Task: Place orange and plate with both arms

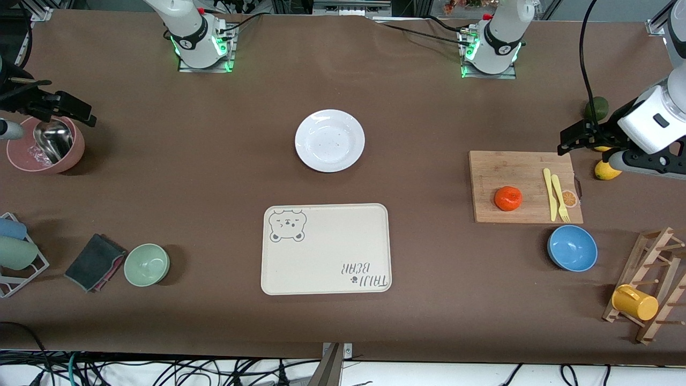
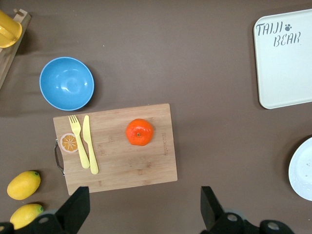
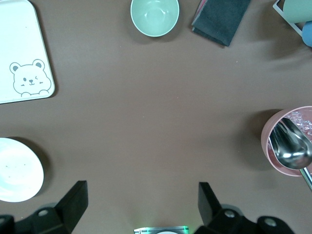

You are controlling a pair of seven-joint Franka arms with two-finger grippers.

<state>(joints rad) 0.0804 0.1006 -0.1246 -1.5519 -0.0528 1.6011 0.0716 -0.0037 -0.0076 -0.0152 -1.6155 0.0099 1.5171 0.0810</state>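
Left gripper (image 2: 141, 212): fingers (image 2: 210, 207) spread wide and holding nothing, up in the air over bare worktop (image 1: 429, 128) beside the cutting board (image 1: 522, 166), toward the left arm's end; right gripper (image 3: 139, 209): fingers (image 3: 75, 202) equally wide and holding nothing, high over bare worktop, well to one side of the pink bowl (image 1: 75, 153) (with a metal scoop inside) at the right arm's end. Resting on the cutting board, next to a yellow knife and fork (image 1: 556, 195): the orange (image 1: 508, 198). Sitting bare mid-worktop, well apart from the orange: the plate (image 1: 329, 140), with the bear-printed tray (image 1: 327, 252) nearer the front camera. Just off the board, nearer the camera: a blue bowl (image 1: 572, 247); by the left gripper, two lemons (image 2: 23, 184).
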